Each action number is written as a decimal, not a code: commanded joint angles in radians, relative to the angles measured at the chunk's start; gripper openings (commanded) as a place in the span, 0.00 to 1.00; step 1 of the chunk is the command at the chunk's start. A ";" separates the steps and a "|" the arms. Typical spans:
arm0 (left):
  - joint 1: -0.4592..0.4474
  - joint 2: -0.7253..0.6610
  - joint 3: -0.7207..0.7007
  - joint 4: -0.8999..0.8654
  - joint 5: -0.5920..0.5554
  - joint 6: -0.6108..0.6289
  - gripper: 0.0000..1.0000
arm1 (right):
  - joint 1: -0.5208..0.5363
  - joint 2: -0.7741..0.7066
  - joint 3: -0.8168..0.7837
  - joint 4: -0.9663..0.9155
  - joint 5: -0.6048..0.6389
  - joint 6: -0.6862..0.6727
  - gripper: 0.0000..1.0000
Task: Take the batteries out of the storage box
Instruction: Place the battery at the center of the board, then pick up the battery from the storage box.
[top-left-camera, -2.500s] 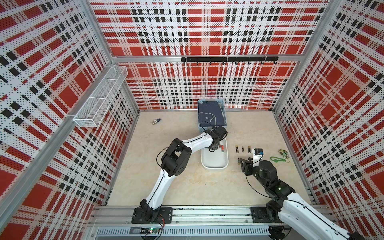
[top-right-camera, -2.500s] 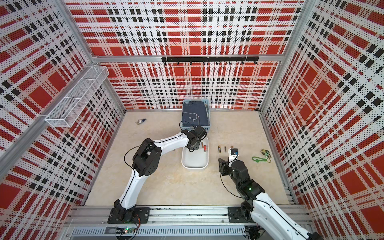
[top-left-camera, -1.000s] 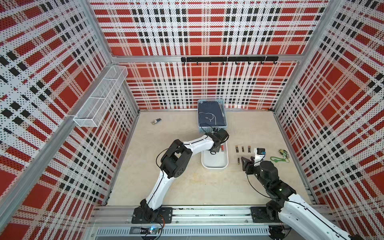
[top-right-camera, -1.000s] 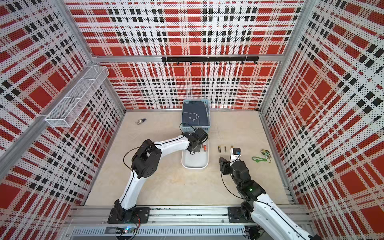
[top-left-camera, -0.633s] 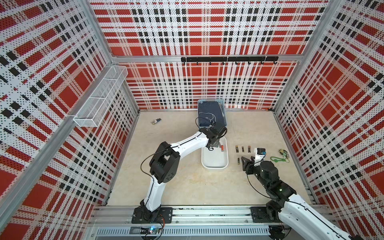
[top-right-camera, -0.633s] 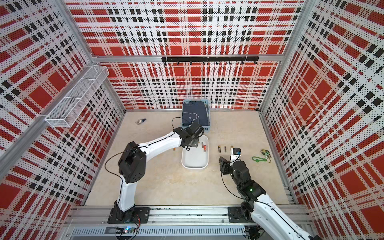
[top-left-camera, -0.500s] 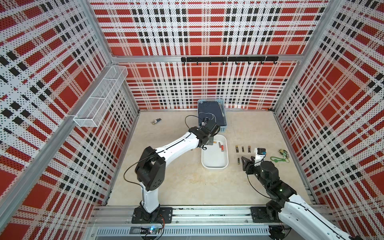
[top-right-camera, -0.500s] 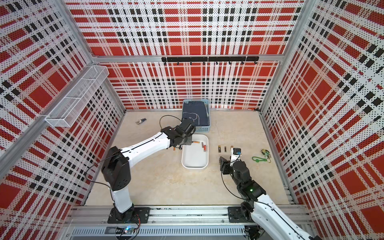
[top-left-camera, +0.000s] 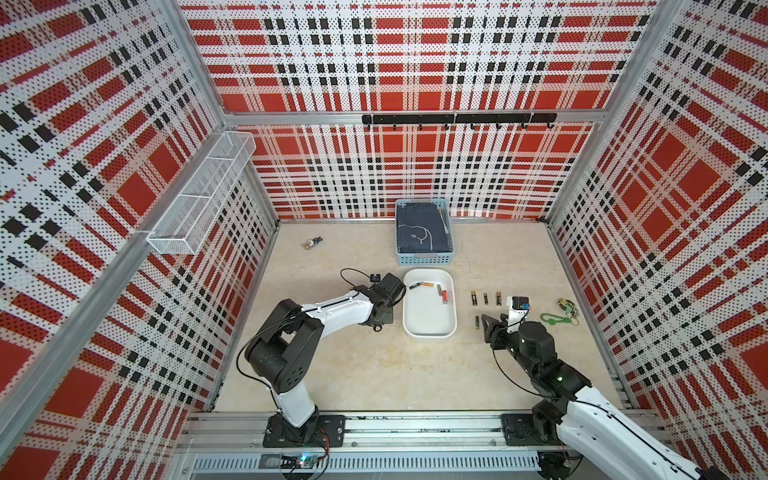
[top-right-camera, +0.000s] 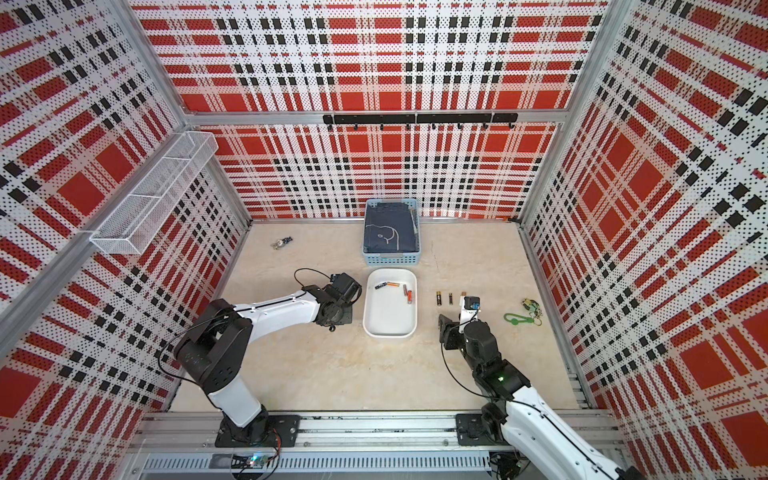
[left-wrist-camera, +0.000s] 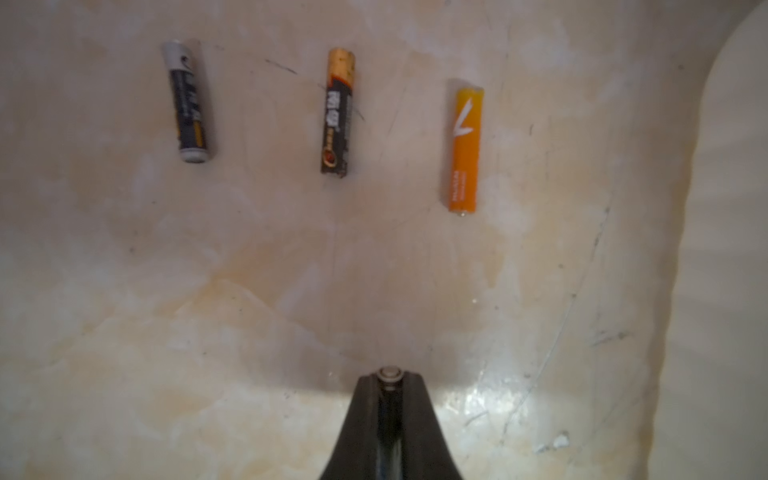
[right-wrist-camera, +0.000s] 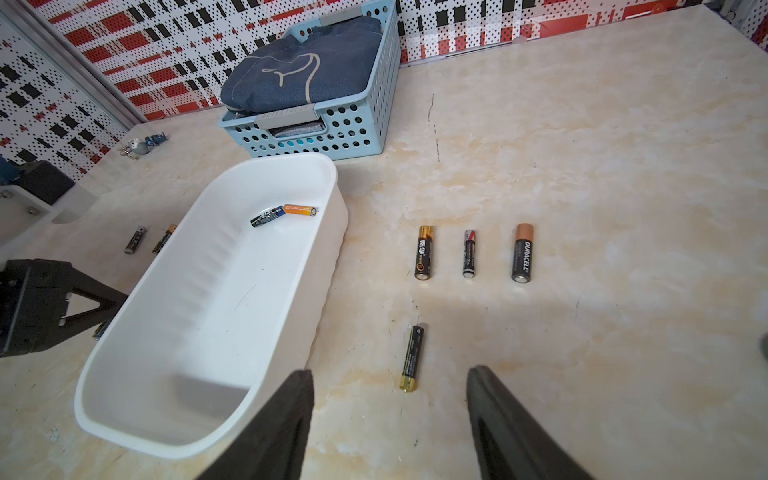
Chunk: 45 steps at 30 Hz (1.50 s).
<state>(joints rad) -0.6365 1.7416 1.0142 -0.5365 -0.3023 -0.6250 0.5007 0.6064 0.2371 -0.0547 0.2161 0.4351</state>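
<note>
White storage box (top-left-camera: 429, 334), centre frame, loses another battery (left-wrist-camera: 390, 372) as the left gripper (left-wrist-camera: 390, 378), pinching it, swings clear leftward; right gripper (right-wrist-camera: 389, 372) gapes empty; 4 batteries (top-left-camera: 427, 284) remain inside.

On left arm (top-left-camera: 332, 309) and right arm (top-left-camera: 602, 428): white link shells, black rounded joint housings. Thin black cables (top-left-camera: 350, 269) loop outside; green light (top-left-camera: 560, 379) on right arm.

Enclosure: three walls (top-left-camera: 395, 62) around me, perforated panels printed in red, white and black plaid, framed by aluminium posts (top-left-camera: 198, 62). Back wall carries a black hook rail (top-left-camera: 457, 118). The wall on my left carries a white wire-mesh shelf (top-left-camera: 199, 199). Worktop (top-left-camera: 374, 374): beige, marbled, finely scratched. Aluminium rail (top-left-camera: 415, 424) along its front edge. Light even; one glare patch (left-wrist-camera: 478, 399).
</note>
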 joint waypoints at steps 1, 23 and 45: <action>-0.008 0.032 0.012 0.061 0.015 -0.002 0.00 | -0.001 -0.002 0.002 0.013 -0.006 -0.005 0.66; -0.022 0.007 0.074 0.036 0.024 0.003 0.34 | 0.010 0.262 0.327 -0.175 -0.006 0.024 0.63; -0.049 -0.782 -0.469 0.575 -0.356 0.074 0.49 | 0.164 1.394 1.421 -0.762 0.093 0.064 0.54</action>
<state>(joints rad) -0.7021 1.0256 0.6666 -0.1665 -0.6624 -0.6231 0.6655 1.9488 1.6051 -0.7383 0.2993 0.4931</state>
